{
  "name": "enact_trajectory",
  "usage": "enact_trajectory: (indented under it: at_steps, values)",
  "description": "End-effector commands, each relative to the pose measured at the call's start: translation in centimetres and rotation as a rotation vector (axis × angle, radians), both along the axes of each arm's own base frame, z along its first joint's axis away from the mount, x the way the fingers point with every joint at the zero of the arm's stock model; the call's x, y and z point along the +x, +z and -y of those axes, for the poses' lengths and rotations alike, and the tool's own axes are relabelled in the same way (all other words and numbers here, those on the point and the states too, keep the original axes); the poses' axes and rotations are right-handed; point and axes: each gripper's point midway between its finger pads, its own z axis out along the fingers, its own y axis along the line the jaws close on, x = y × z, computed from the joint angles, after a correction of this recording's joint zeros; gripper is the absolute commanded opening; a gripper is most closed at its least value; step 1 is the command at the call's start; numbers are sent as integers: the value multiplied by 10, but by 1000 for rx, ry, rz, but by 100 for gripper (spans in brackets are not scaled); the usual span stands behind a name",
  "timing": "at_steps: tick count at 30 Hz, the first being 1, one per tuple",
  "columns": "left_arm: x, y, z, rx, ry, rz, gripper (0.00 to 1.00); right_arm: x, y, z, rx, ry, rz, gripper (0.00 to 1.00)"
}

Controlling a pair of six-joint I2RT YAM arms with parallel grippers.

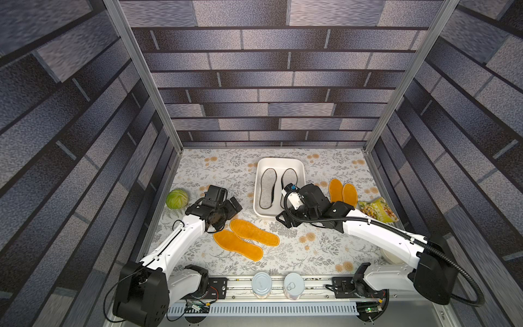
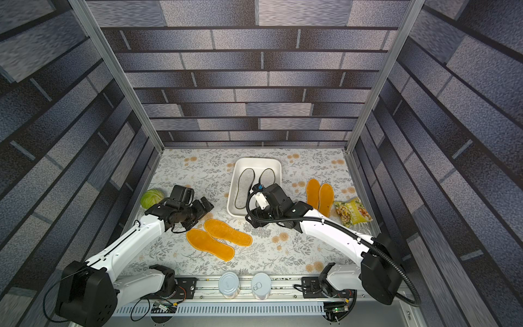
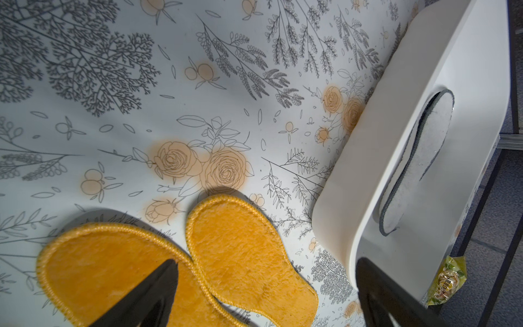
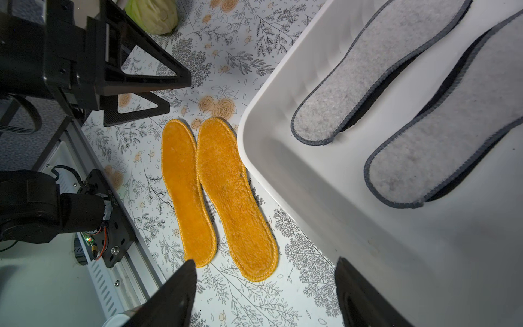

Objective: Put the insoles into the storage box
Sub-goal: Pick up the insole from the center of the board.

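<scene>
Left fingers (image 3: 158, 288) gape wide, empty, over overlapping pair of fuzzy orange-yellow insoles (image 3: 243, 254) on tabletop (image 3: 240, 119), just beside shallow white rectangular storage box (image 3: 368, 158); right fingers (image 4: 175, 294) likewise spread w/ nothing held. Risk: closing could snag both pads, or skid one flat. In both top views pair sits lower left of box, long axis diagonal, toes prob. upper left.

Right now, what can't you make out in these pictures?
- Under the grey insoles in the box: only black slivers show, right wrist view.
- One grey insole's near end: behind the right arm, both top views.
- Far orange pair: one near end behind that arm.
- Bowl: mostly under that arm in a top view.
- Bag print: too small.
</scene>
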Motion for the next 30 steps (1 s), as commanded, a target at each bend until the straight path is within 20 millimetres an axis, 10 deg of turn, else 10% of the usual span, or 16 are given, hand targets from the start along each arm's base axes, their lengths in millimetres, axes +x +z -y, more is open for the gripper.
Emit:
enact_trajectory:
  at_steps: [1,30]
  values:
    - [-2,-7,-3,8,-5,-15,100,0,4,-11,1,41,23,78]
    - [-2,-4,-4,-5,1,-8,100,-29,-34,-51,-193,249,98,77]
